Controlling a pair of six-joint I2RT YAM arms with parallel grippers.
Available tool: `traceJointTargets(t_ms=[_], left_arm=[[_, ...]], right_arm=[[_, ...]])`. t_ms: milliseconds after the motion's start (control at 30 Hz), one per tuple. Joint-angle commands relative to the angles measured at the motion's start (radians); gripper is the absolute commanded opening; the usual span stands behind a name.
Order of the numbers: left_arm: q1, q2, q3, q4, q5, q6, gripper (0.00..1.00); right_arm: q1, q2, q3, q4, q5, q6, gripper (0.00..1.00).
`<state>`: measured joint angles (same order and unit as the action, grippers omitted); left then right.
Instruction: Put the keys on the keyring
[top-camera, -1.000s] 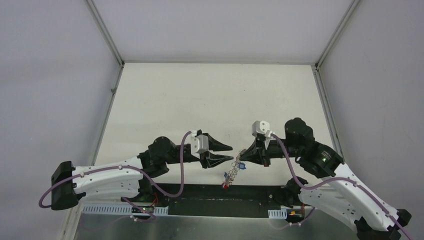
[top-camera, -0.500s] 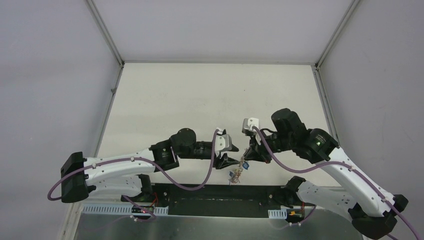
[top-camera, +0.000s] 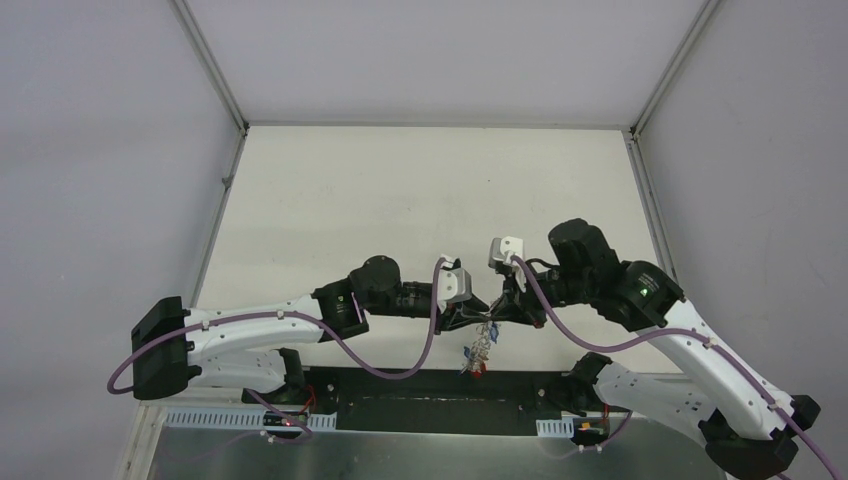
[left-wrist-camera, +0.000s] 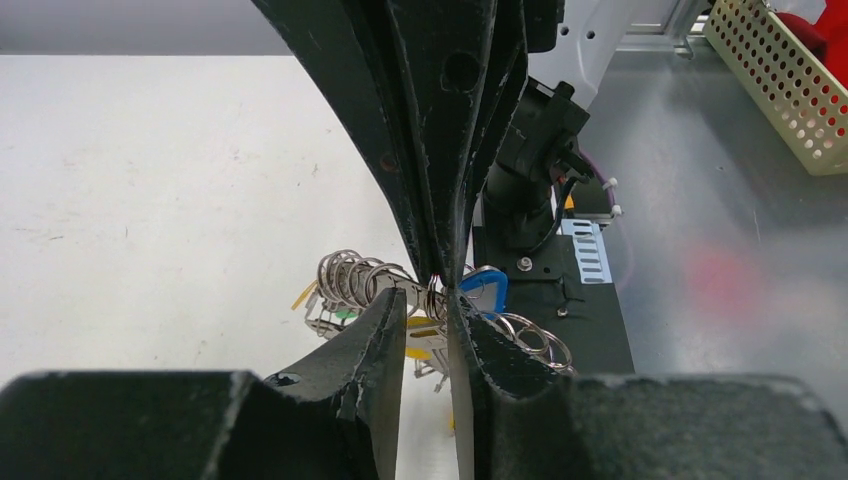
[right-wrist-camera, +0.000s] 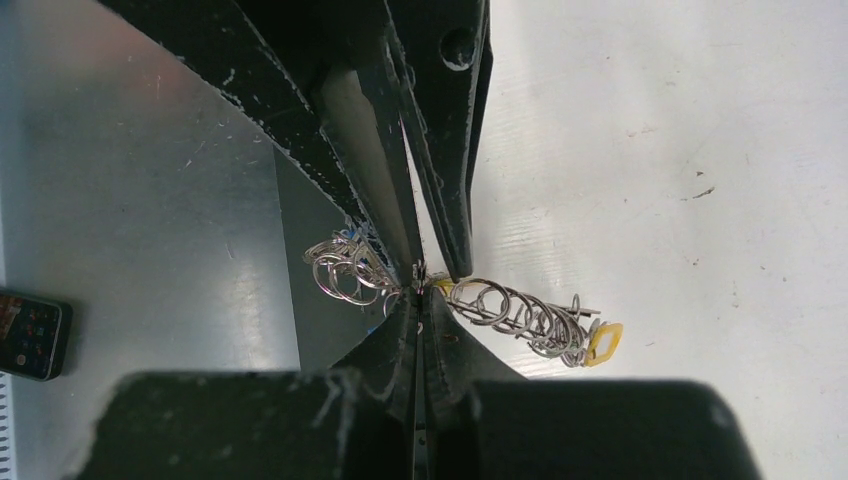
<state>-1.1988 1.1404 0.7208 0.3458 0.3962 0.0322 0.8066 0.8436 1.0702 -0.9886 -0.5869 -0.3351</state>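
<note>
- Moved since a second ago: the left arm has stretched across to the right. The left claw (top-camera: 468, 318) now meets the right claw (top-camera: 503, 312) tip to tip, above the near edge of the bench (top-camera: 400, 200).
- Left claw: has narrowed to a slim slit, with one finger on either side of a link. It looks astride the link rather than clamped on it.
- Right claw: pressed fully together on the keyring (top-camera: 483, 346), which dangles below both claws.
- Keyring loops fan out to either side of the right claw's tips.
- Blue-tagged key (left-wrist-camera: 484, 291): just past the left claw's fingertip. Yellow-tagged key (right-wrist-camera: 603, 341): at the chain's end, well off to one side of the right claw.
- Reading: the keyring is being handed over from the right claw to the left.
</note>
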Motion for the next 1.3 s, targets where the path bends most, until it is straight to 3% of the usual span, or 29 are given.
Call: traceJointTargets(t_ms=[0, 200, 333, 433, 767, 1033, 1267], left_arm=[[-0.011, -0.005, 0.000, 0.096, 0.014, -0.021, 0.22], [-0.011, 0.006, 0.015, 0.044, 0.021, -0.016, 0.13], [-0.011, 0.005, 0.015, 0.034, 0.027, -0.015, 0.00], [-0.011, 0.000, 0.017, 0.029, 0.026, -0.017, 0.00], [-0.011, -0.076, -0.064, 0.147, -0.036, -0.030, 0.00], [-0.011, -0.191, -0.252, 0.528, -0.140, -0.083, 0.00], [-0.010, -0.207, -0.241, 0.564, -0.122, -0.090, 0.00]], right_arm=[[-0.001, -0.018, 0.011, 0.062, -0.013, -0.010, 0.00], [-0.001, -0.026, 0.011, 0.071, 0.004, -0.008, 0.00], [-0.001, -0.044, 0.009, 0.080, 0.018, -0.005, 0.00], [-0.001, -0.057, 0.004, 0.091, 0.030, 0.003, 0.01], [-0.001, -0.152, -0.053, 0.171, 0.143, 0.080, 0.46], [-0.001, -0.248, -0.154, 0.268, 0.114, 0.193, 0.55], [-0.001, -0.288, -0.234, 0.428, 0.025, 0.287, 0.61]])
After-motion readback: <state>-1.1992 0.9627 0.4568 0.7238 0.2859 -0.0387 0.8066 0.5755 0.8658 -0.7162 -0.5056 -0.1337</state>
